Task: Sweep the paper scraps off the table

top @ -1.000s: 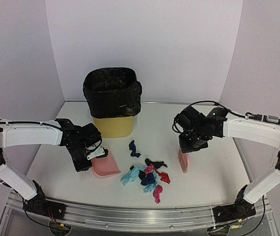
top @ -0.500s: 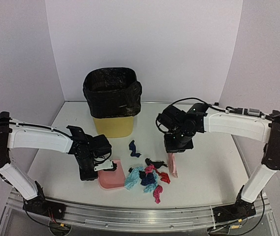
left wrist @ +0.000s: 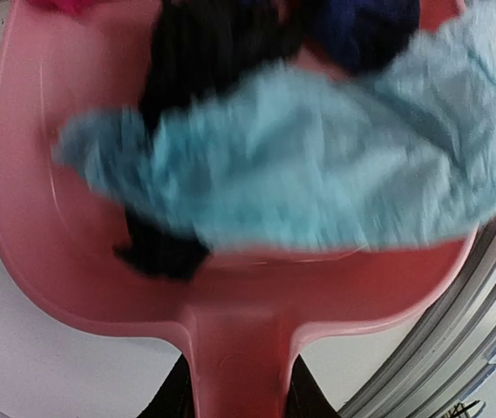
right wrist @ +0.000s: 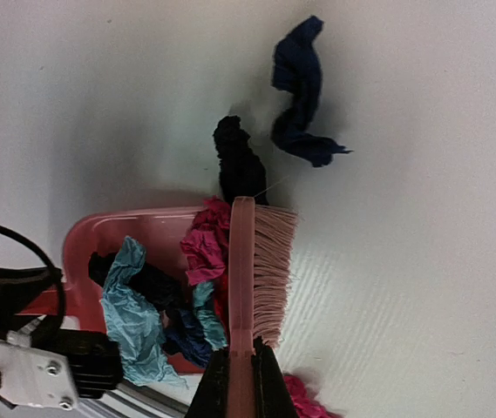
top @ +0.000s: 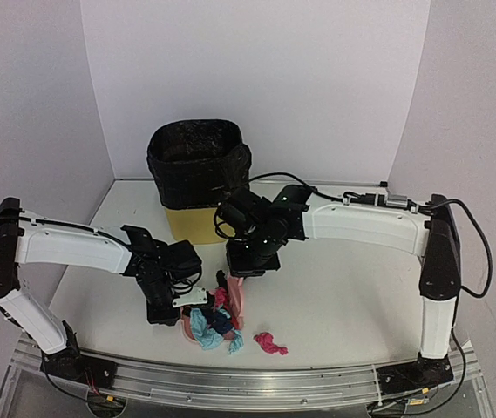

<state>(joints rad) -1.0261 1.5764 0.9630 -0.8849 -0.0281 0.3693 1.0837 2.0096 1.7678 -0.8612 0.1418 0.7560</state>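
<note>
Mostly found the paper scraps heaped in the pink dustpan directly ahead of the left gripper, clamped narrowly on its handle. Found the right gripper fully closed on the brush, bristles down on the surface. Noted a navy scrap and a black scrap beyond the brush tip, a red scrap beside that gripper.

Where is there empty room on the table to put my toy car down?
The big bare patch is on the right of the table, between the brush and the right wall. A smaller one lies left of the trash bin, behind the left arm. The front middle is crowded: dustpan, brush and paper scraps bunch together.
</note>
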